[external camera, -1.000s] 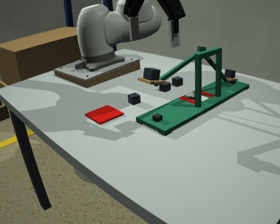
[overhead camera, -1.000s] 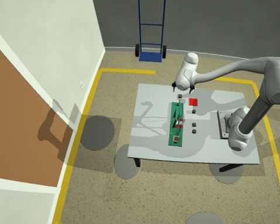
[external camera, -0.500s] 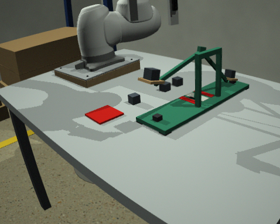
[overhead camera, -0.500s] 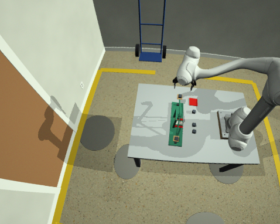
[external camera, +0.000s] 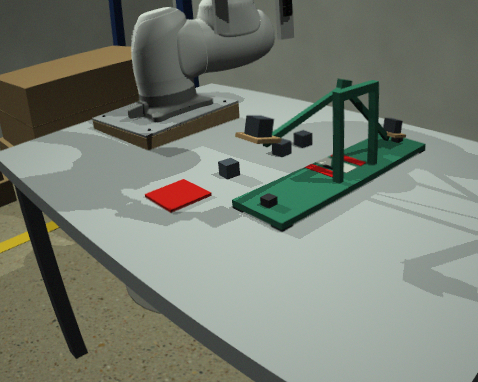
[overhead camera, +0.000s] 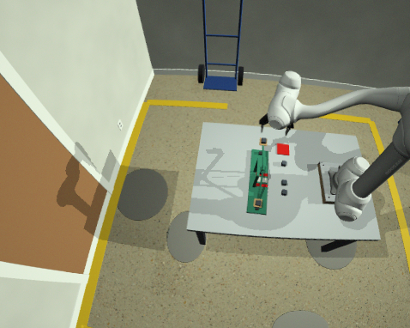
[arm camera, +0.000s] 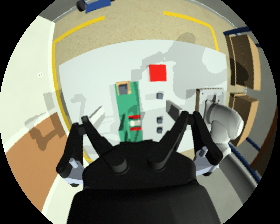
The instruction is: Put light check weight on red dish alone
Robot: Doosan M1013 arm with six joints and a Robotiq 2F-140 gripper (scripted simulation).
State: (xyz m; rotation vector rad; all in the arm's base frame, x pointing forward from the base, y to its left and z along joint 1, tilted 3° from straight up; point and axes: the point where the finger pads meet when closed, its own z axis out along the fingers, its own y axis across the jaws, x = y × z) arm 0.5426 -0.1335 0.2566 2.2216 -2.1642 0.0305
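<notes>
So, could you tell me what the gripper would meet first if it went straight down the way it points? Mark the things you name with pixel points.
Most likely the dark weight point(overhead camera: 263, 141) point(external camera: 259, 126) point(arm camera: 123, 89) on the raised pan point(external camera: 254, 138); the height and sideways offset of the gripper point(overhead camera: 275, 131) point(external camera: 254, 34) point(arm camera: 135, 107) are hard to judge, so it might just miss.

The white six-joint arm point(overhead camera: 344, 106) point(external camera: 159, 49) point(arm camera: 225, 122) is bent, its thick grey upper link slanting up from the shoulder and its slender pale forelink reaching across to the wrist point(overhead camera: 284, 100). The Robotiq 2F-140 gripper point(overhead camera: 276, 130) point(external camera: 254, 21) point(arm camera: 134, 108) hangs below the wrist, fingers pointing down, spread wide and holding nothing, above and apart from the table point(overhead camera: 226, 222) point(external camera: 304, 299) point(arm camera: 90, 65).
</notes>
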